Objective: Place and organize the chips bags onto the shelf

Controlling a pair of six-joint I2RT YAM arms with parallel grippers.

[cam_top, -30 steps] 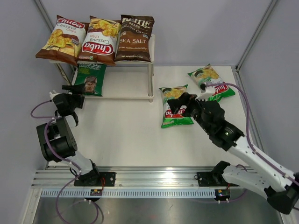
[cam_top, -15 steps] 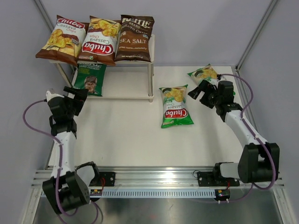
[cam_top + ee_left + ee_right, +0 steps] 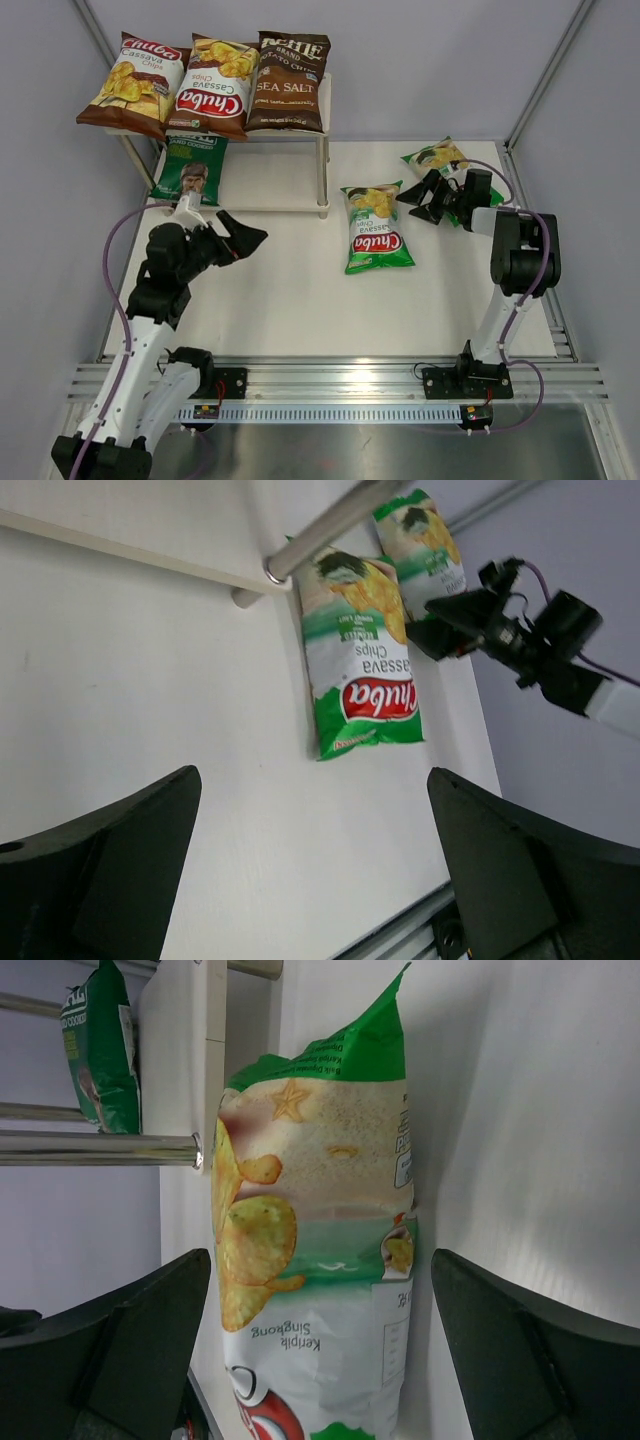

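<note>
Bags (image 3: 211, 87) total six: three atop the shelf (image 3: 270, 185), one on its lower board, two on the table (image 3: 280, 290), the farther bag (image 3: 440, 158) apparently partly hidden. Left claw (image 3: 245, 232) and right claw (image 3: 412, 200) gape empty.

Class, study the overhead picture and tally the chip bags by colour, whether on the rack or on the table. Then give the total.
Brown bags: 2
Dark brown bag: 1
Dark green bag: 1
Bright green bags: 2
Total: 6
</note>
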